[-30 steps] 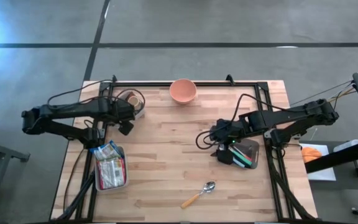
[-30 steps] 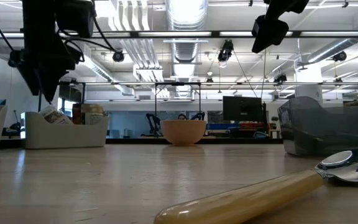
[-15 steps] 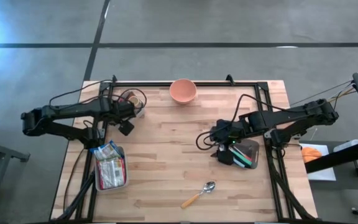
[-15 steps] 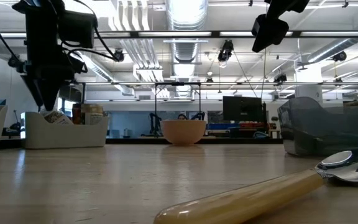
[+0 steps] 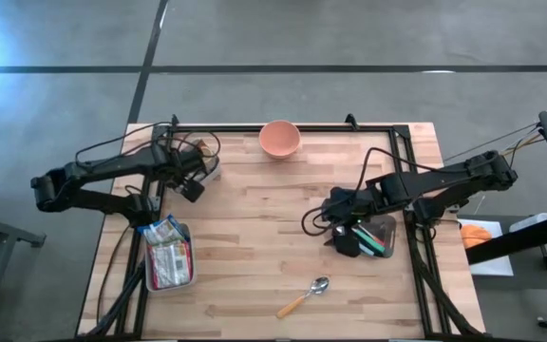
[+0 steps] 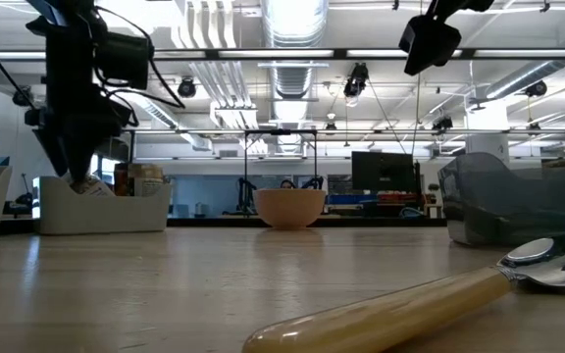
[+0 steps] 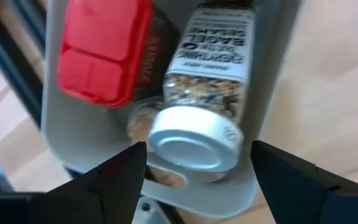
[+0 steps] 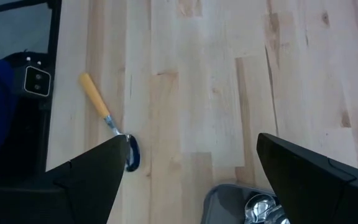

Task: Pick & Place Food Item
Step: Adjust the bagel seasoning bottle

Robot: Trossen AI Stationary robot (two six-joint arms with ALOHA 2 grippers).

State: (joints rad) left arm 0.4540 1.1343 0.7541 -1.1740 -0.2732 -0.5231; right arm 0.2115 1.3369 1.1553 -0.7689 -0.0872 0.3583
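Note:
A seasoning jar [image 7: 207, 93] with a white lid [image 7: 194, 140] lies in a grey bin [image 7: 272, 81] at the table's far left, next to a red-lidded container [image 7: 104, 50]. My left gripper [image 7: 197, 149] hangs over this bin [image 5: 209, 160] pointing steeply down. It is open, with one finger on each side of the jar's lid, and I see no touch. In the low view its fingers [image 6: 75, 167] reach the bin's rim. My right gripper [image 5: 342, 239] waits open above the table's right half. A salmon bowl [image 5: 279, 139] stands at the far edge.
A spoon [image 5: 304, 296] with a yellow handle lies near the front edge, also in my right wrist view [image 8: 110, 121]. A bin of packets [image 5: 167, 255] stands at the left, and a dark bin of utensils [image 5: 376, 236] under my right arm. Bare wood lies between them.
My left gripper has sunk down over the far-left bin, its fingers now at the bin's rim. My right arm has kept still.

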